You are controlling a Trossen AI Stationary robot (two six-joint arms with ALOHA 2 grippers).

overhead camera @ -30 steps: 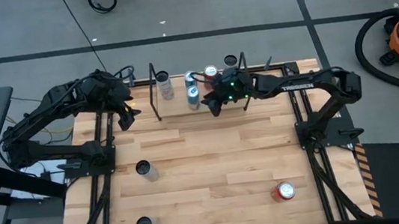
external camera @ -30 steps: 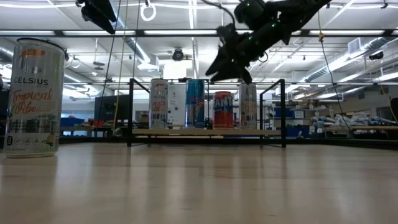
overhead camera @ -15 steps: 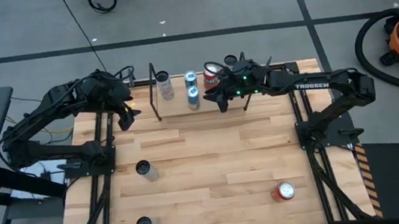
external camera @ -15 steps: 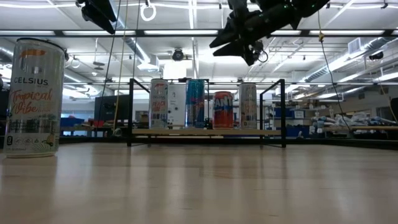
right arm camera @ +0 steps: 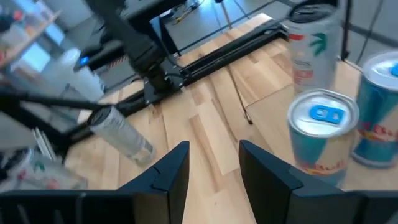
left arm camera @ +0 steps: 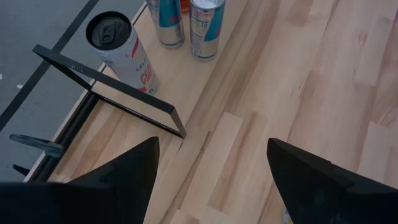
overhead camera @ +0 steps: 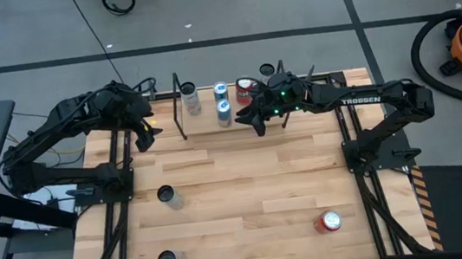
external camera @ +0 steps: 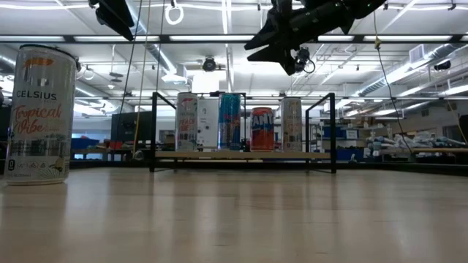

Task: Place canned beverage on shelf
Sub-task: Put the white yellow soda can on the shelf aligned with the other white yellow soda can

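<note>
Right claw [overhead camera: 252,120] empty above seemingly upright shelved cans [external camera: 262,129]

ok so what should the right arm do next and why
Probably swing back over the open table toward a loose can, likely the red can nearest its side. The right gripper hangs above the shelf with nothing between its fingers, the shelf already holds several cans, and three cans stand off it. The left gripper waits beside the shelf's left end.

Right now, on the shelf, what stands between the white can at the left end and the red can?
In the high view, two blue cans stand between the white can and the red can.
</note>
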